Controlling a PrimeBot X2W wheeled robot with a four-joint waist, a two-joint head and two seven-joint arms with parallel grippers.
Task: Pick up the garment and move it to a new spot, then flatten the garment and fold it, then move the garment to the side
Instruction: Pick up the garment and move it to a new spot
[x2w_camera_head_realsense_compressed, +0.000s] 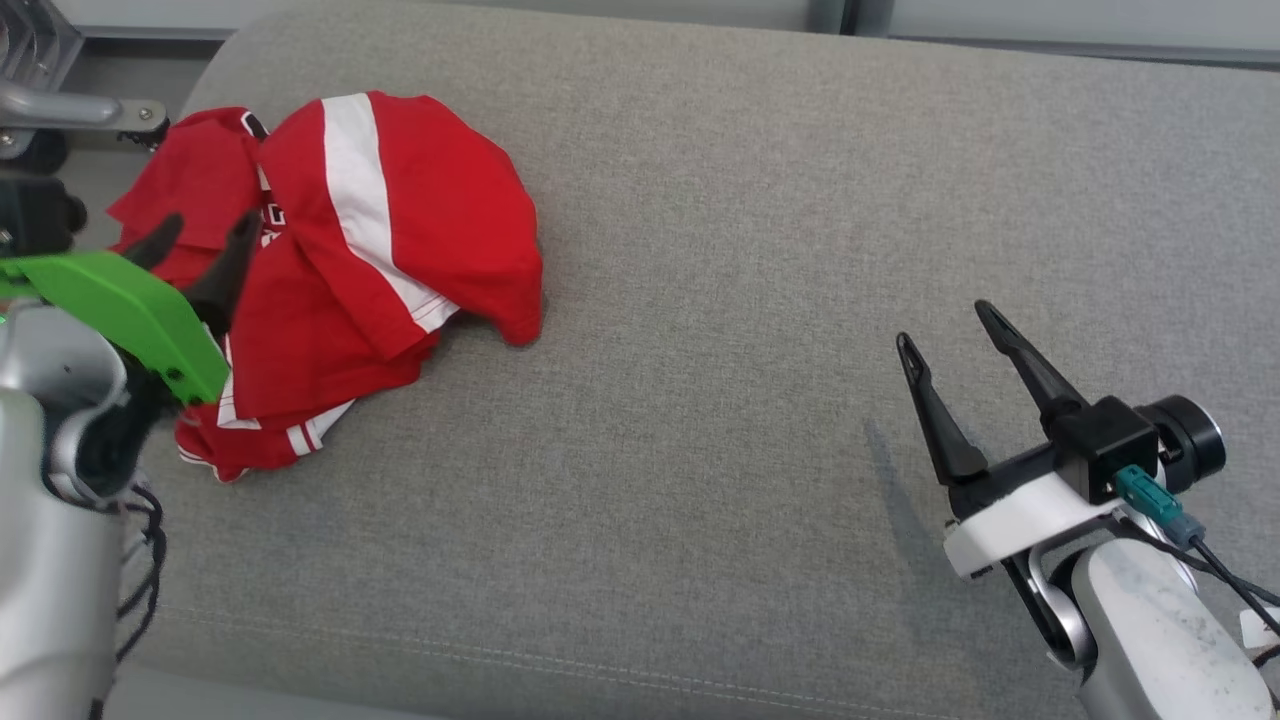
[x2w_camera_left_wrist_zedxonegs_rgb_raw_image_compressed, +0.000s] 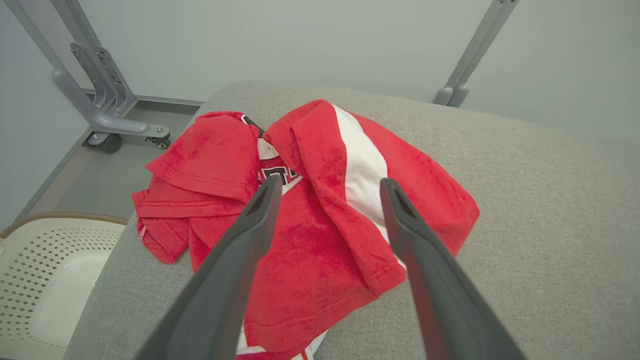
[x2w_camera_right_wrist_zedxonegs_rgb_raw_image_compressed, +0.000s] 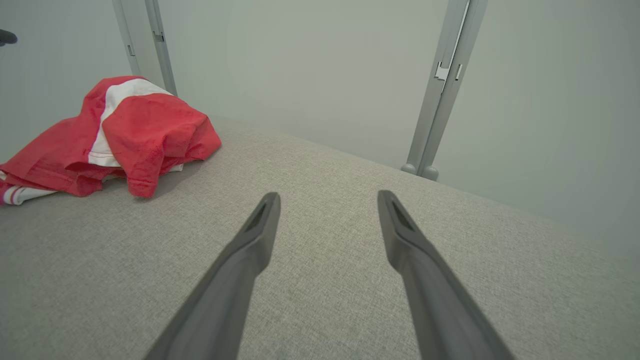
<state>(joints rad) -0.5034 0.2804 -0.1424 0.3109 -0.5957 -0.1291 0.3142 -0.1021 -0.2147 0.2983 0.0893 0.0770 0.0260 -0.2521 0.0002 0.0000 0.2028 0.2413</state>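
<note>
- The garment (x2w_camera_head_realsense_compressed: 390, 230), a red shirt with white stripes and some dark lettering, lies crumpled in a heap at the far left of the grey cushioned surface (x2w_camera_head_realsense_compressed: 720, 420); its left side reaches that surface's edge; a red fold with a broad white band is turned over on top.
- The left gripper (x2w_camera_head_realsense_compressed: 208, 225) is over the left part of the heap; its two dark fingers are spread wide and grip nothing; whether the tips touch the cloth cannot be told.
- In the left wrist view the left gripper (x2w_camera_left_wrist_zedxonegs_rgb_raw_image_compressed: 331, 184) points at the garment (x2w_camera_left_wrist_zedxonegs_rgb_raw_image_compressed: 305, 250); one finger crosses the lettering, the other crosses the white band; the red cloth shows between them.
- A bright green cover (x2w_camera_head_realsense_compressed: 130, 310) sits on the left arm just behind the fingers.
- The right gripper (x2w_camera_head_realsense_compressed: 945, 325) is at the lower right of the head view, well apart from the garment, over bare grey fabric; its jaws stand wide and hold nothing.
- In the right wrist view the right gripper (x2w_camera_right_wrist_zedxonegs_rgb_raw_image_compressed: 328, 196) frames bare cushion; the garment (x2w_camera_right_wrist_zedxonegs_rgb_raw_image_compressed: 145, 125) is heaped at the upper left, well away from the fingertips.
- In the left wrist view a white perforated basket (x2w_camera_left_wrist_zedxonegs_rgb_raw_image_compressed: 45, 270) is on the floor beside the surface's near left corner; a grey metal frame (x2w_camera_left_wrist_zedxonegs_rgb_raw_image_compressed: 95, 115) with a small caster stands beyond the far corner.
</note>
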